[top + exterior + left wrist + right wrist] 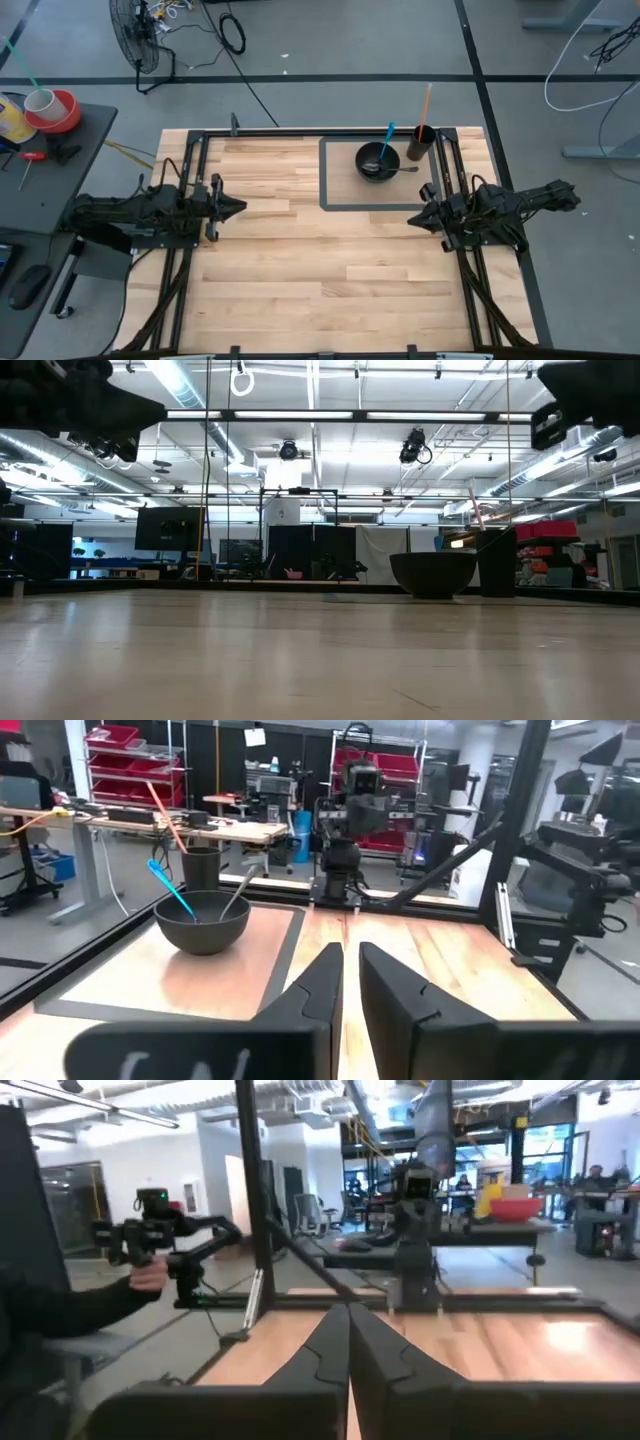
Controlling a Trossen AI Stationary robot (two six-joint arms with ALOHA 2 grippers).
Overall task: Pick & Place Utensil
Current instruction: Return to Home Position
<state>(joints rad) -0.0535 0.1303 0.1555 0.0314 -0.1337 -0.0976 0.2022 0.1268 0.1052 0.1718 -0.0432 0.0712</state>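
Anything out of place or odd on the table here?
Nothing stands out. The black bowl stands upright on the mat holding a blue utensil and a spoon; the black cup beside it holds the orange straw. Left gripper and right gripper wait apart from them.

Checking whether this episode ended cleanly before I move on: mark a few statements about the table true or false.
1. The orange straw stands in the black cup. True.
2. The black bowl is empty. False: it holds a blue utensil and a spoon.
3. The cup stands off the mat. False: it stands on the mat, beside the bowl.
4. Both jaws are empty, the left arm and right arm at opposite table sides. True.
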